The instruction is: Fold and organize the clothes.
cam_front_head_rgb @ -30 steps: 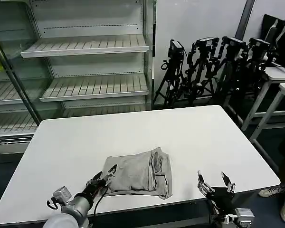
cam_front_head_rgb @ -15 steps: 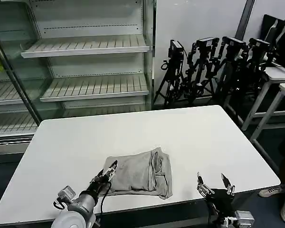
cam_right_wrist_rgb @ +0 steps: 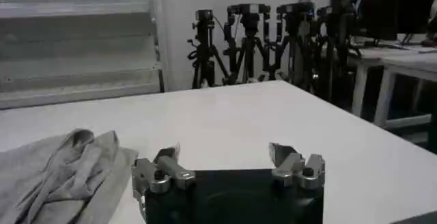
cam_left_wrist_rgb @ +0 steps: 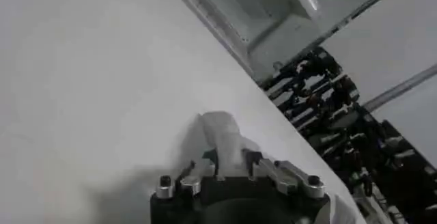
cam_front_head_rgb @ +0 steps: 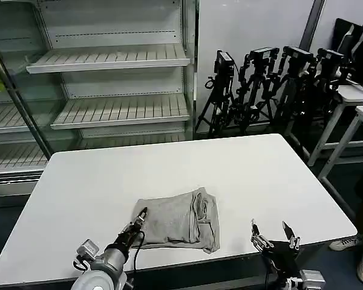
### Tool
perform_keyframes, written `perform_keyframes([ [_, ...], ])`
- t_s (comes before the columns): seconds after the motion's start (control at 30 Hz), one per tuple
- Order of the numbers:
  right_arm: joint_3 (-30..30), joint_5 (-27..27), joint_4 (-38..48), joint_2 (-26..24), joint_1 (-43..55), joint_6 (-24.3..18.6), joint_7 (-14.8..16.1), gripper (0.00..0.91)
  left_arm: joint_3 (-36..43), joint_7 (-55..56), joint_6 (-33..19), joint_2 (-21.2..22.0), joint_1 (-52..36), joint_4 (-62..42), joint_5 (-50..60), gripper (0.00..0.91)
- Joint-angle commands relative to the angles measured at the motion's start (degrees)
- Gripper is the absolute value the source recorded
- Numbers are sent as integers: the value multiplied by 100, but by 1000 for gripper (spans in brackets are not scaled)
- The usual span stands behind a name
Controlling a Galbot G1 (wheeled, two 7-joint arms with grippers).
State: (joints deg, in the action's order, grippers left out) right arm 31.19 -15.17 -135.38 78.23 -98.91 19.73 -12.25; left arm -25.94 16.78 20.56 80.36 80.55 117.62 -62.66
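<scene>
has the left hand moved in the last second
Yes. The left hand has shifted a little to the right, and its fingers, spread a second ago, are now shut on the left edge of the grey T-shirt.

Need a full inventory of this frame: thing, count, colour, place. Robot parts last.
T-shirt: one, light grey, folded in a bundle on the near middle of the table.
Table: one, white, in front of the robot.
Shelving unit: one, white slatted shelves, behind the table on the left.
Tripods: several, black, standing on the floor behind the table on the right.
Side tables: two, white, far right.
Shoes: a person's, white and dark, on the floor at the lower right edge.
Left gripper: one, black, shut on the T-shirt's near left edge.
Right gripper: one, black, open, at the table's near right edge, apart from the T-shirt.
</scene>
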Motion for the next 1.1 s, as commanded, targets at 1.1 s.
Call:
perform_keyframes([
  [1.1, -471, -108, 306, 20, 639, 49, -27, 907, -4598, -171, 912, -3119, 385, -253, -2392, 30],
])
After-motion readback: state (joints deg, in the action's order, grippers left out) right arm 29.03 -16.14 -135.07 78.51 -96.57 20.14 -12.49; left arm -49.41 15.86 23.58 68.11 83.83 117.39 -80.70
